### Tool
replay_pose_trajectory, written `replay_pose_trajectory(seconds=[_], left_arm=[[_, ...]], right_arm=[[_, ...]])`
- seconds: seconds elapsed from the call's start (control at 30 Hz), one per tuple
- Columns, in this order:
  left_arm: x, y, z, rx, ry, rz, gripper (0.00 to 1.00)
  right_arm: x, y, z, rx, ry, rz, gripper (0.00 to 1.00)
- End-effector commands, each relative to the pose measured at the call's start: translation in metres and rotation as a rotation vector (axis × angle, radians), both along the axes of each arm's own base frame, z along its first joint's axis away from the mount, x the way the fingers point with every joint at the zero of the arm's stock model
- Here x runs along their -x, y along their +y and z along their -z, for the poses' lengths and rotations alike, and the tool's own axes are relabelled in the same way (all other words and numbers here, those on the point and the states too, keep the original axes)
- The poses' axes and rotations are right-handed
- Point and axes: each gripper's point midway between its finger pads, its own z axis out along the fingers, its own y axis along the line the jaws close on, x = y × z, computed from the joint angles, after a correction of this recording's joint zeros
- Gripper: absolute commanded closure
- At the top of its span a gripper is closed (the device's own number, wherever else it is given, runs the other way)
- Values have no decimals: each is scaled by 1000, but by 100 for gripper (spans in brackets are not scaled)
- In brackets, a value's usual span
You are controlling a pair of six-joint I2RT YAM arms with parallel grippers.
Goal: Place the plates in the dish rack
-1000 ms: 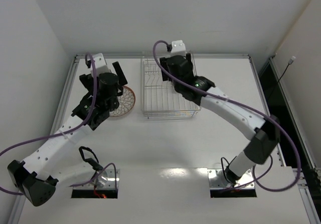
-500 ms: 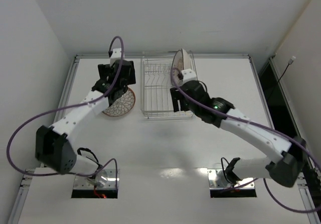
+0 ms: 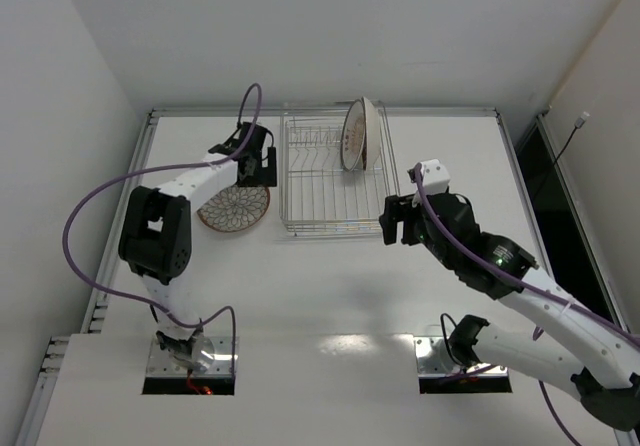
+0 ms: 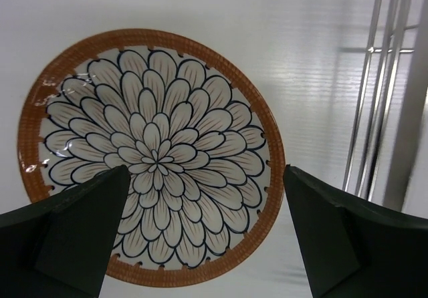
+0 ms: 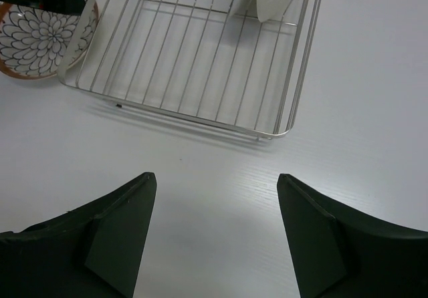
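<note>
Top external: two plates are standing in the rack [image 3: 335,232], the petal plate [image 3: 235,209] lying beside it. Left wrist: left gripper [image 4: 206,178] is gaping over it, best taking its rim. Right wrist: right gripper [image 5: 214,184] is hanging empty, open.

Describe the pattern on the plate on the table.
The plate has dark-outlined petals, orange rim; see left wrist view.

The dish rack [image 3: 335,228] is set at the far middle of the table [image 3: 330,296]. 2 upright plates are lodged in its far right part. 1 flat plate [image 3: 235,209] is laid on the table just left of the rack, partly under the left gripper [image 3: 257,163]. The right gripper [image 3: 398,221] is held beside the rack's near right corner.
</note>
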Motion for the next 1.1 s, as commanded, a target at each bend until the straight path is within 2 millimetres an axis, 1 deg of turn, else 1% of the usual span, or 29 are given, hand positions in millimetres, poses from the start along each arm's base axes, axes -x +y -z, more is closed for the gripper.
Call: replay_pose_trajectory(seconds=[0.0,0.03,0.07,0.1,0.2,0.23,0.27,0.3,0.33,0.37,0.4,0.43,0.47,0.5,0.53,0.57,0.6,0.63,0.77,0.8,0.83,0.87,0.9,0.93,1.07], left_arm=[[-5,-9,3,47,33,53,1],[-6,-9,5,43,46,53,1],[-3,-9,16,33,87,70,4],[-6,-10,17,33,86,70,5],[-2,-9,25,18,122,77,7],[-2,-7,30,8,131,72,7],[0,-6,31,6,139,71,7],[0,-6,33,-2,151,78,7],[1,-6,37,-4,160,78,7],[3,-3,37,-24,169,82,7],[4,-8,42,-28,181,94,7],[4,-10,39,-43,177,97,7],[10,-11,49,-81,209,109,7],[8,-9,49,-94,212,102,7],[10,-12,52,-107,217,110,7],[13,-9,59,-128,243,114,7],[14,-11,58,-141,239,118,7],[17,-10,64,-147,259,118,9],[18,-11,68,-148,274,132,9],[19,-11,73,-151,284,132,9],[19,-11,73,-151,284,132,9],[17,-13,70,-146,279,144,9],[17,-13,70,-145,279,144,9],[17,-15,71,-136,281,149,9],[20,-13,75,-146,300,157,9]], right_arm=[[0,-5,2,42,-9,-4,29],[2,-7,3,53,-14,-10,29],[3,-9,6,54,-13,-10,29],[3,-9,6,62,-16,-14,29],[6,-13,10,68,-19,-18,29],[7,-14,8,61,-27,-18,29],[8,-15,12,67,-21,-18,29],[9,-15,9,60,-28,-18,29],[9,-16,7,53,-34,-17,27],[10,-17,8,60,-28,-18,27],[10,-18,9,69,-31,-22,27],[10,-18,9,69,-31,-22,27],[11,-19,10,75,-25,-23,27],[11,-19,10,75,-25,-23,27],[11,-19,10,75,-25,-23,27],[11,-19,10,75,-25,-23,27],[11,-19,10,75,-25,-23,27],[11,-19,10,75,-25,-23,27],[11,-18,6,69,-31,-22,27],[11,-18,6,69,-31,-22,27],[10,-18,2,61,-39,-22,27],[10,-18,6,75,-25,-23,27],[10,-18,6,75,-25,-23,27],[10,-17,1,68,-32,-22,27],[9,-15,-1,64,-31,-30,27]])
